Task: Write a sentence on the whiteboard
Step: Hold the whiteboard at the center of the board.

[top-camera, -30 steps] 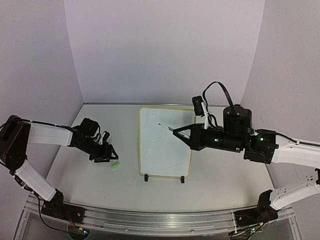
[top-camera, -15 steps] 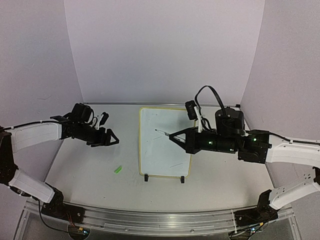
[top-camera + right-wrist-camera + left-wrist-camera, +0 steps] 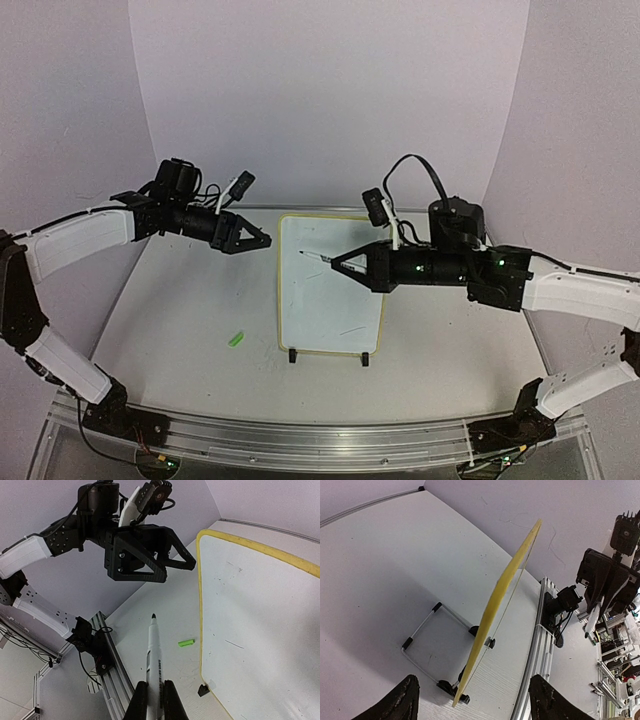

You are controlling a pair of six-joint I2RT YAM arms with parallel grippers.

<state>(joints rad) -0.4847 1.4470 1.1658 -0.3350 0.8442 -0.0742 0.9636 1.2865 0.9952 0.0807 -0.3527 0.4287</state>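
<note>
R fingers (image 3: 139,705) closed on marker (image 3: 154,660), pinching the white barrel low down. Marker sticks straight out ahead, dark tip fwd. In top view the tip sits over far-left part of whiteboard (image 3: 330,295). R wrist view shows the tip left of the yellow frame and clear of the board face, no contact. R arm (image 3: 560,285) reaches in from the right, well above tabletop (image 3: 170,310).

L fingers (image 3: 397,702) spread wide, nothing between them. In top view they hang in the air just left of the board's far-left corner, pointing right at it. Not touching the board. L arm (image 3: 75,240) comes in raised from the left. The two sets of fingers face each other across the board's far-left corner, apart.

Whiteboard stands mid-tabletop, tilted back. Two black clip feet (image 3: 293,355) sit at its near edge. L wrist view gets it edge-on, w/ a wire stand (image 3: 422,645) on the tabletop behind it. Face shows only a few faint short strokes (image 3: 352,330), can't read any as letters.

Small green piece (image 3: 235,339) lies flat on tabletop, left of the board's near-left corner and apart from it. Well below L fingers. Can't tell what it is.

Alu rail (image 3: 300,435) runs along the near edge w/ both arm bases on it.
</note>
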